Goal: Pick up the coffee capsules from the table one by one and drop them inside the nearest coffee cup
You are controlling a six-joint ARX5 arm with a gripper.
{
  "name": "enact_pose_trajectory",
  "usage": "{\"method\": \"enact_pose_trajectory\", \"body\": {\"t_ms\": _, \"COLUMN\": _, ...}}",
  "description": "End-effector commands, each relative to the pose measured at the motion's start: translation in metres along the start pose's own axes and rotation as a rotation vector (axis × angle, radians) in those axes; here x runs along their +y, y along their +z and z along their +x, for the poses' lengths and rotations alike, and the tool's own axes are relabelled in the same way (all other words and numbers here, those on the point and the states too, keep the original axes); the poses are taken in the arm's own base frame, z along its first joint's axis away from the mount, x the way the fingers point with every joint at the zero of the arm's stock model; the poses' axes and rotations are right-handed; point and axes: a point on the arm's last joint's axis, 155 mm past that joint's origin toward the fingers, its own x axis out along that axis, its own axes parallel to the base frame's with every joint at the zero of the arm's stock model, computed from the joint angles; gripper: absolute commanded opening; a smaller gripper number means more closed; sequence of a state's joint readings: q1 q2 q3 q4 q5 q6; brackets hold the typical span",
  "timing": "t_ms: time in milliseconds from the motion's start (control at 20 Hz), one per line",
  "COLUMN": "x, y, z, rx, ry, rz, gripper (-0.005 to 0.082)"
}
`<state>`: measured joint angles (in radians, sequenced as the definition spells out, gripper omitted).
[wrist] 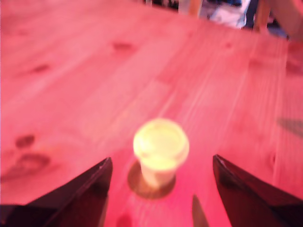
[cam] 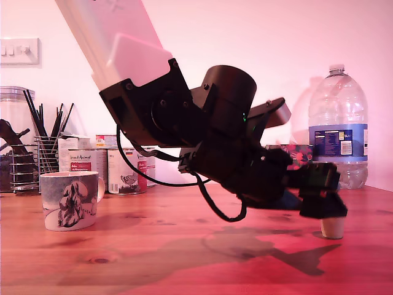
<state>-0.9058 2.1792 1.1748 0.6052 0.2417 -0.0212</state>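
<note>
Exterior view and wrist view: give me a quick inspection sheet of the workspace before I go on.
Surface: wooden table, bare grain and knots.
Job's things: one coffee capsule upright on the table; coffee cup at the exterior view's left, contents not visible.
Clutter: tin cans, wire utensil holder, glass jar, water bottle along the back.
Grippers: tool open, fingers either side of the capsule, not touching.
Cables: black cable looping under the arm.
Surroundings: wall switch; pale wall.
</note>
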Motion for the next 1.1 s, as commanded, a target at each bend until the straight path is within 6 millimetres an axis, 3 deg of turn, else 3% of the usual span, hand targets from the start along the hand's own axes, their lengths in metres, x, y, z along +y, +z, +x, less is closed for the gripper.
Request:
{"method": "enact_pose_trajectory", "body": {"t_ms": 0, "x": -0.004, "y": -0.023, "z": 0.003, "rx": 0.040, "ry": -0.008, "rz": -0.012, "gripper": 0.0626}}
{"method": "enact_pose_trajectory", "body": {"t_ms": 700, "x": -0.001, "y": -0.028, "z": 0.021, "rx": 0.119, "ry": -0.008, "rz": -0.069, "gripper": 0.0624}}
{"method": "enact_pose_trajectory", "body": {"t_ms": 1050, "x": -0.004, "y": -0.040, "z": 0.036, "rx": 0.212, "ry": -0.012, "rz": -0.100, "gripper": 0.0624}}
